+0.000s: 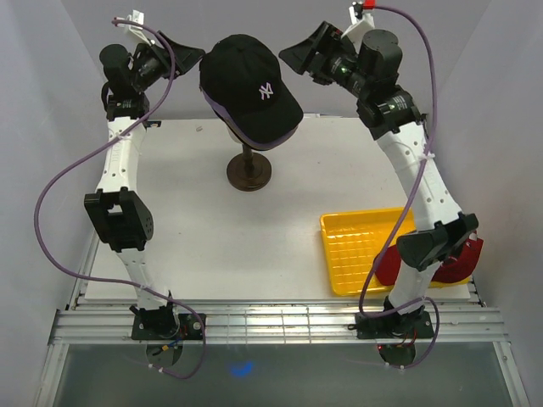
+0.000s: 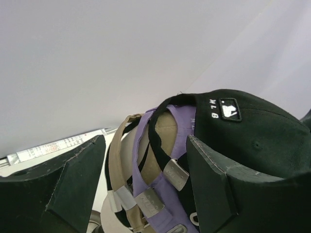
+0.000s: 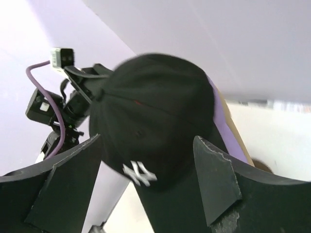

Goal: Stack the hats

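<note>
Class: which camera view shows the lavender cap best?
The left wrist view: the lavender cap shows its back and strap under the black NY cap, over the tan cap. Top external shows only a lavender edge under the brim; right wrist shows a sliver.

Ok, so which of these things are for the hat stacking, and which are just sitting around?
For the job: black NY cap, lavender cap, tan cap, red cap.
Just lying about: yellow tray; the wooden stand only carries the stack.
</note>
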Controlling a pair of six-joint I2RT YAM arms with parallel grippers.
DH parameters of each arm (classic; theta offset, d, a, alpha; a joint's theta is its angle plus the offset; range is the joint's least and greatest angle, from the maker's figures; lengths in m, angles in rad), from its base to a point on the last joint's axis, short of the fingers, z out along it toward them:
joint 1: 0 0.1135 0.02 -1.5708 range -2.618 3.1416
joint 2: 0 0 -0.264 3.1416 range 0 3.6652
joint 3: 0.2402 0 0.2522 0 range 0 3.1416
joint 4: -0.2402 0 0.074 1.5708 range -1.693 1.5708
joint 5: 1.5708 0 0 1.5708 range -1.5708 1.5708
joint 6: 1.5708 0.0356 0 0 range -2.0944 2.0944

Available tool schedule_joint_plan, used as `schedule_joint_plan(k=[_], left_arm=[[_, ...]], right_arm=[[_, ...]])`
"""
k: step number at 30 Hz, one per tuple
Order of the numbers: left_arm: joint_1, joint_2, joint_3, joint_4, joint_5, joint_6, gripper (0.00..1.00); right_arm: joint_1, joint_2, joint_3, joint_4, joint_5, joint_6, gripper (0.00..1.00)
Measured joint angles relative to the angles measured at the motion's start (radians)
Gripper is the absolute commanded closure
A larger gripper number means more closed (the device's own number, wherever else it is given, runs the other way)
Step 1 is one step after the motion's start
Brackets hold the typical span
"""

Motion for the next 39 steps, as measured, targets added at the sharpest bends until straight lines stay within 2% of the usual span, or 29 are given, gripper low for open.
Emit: schedule_joint_plan(k=[4,12,18,25,28,34,39], left_arm=[[-0.025,0.000,-0.002,0.021,-0.006,0.018,0.23],[-0.043,-0.002,-0.034,0.047,-0.032,0.055,0.25],[-0.045,-0.029,-0.125,0.072,-0.090,0.068,0.36],[-0.049,-0.077,-0.212,0.118,-0.140,0.073,0.40],[-0.050,-0.078,-0.213,0.119,-0.142,0.073,0.38],[-0.049,-0.078,-0.192,0.082,-0.145,0.079,0.27],[-0.049,-0.078,-0.157,0.023,-0.141,0.092,0.24]], right_arm=[[0.050,0.121,0.117,0.066,0.023,-0.056,0.18],[0.069,0.224,0.092,0.126,0.053,-0.099,0.17],[0.073,0.251,0.093,0.158,0.050,-0.097,0.17],[0.076,0.243,0.034,0.223,0.049,-0.085,0.17],[0.076,0.231,0.013,0.238,0.051,-0.083,0.17],[0.075,0.219,0.005,0.235,0.052,-0.080,0.14],[0.070,0.210,0.001,0.235,0.028,-0.065,0.13]])
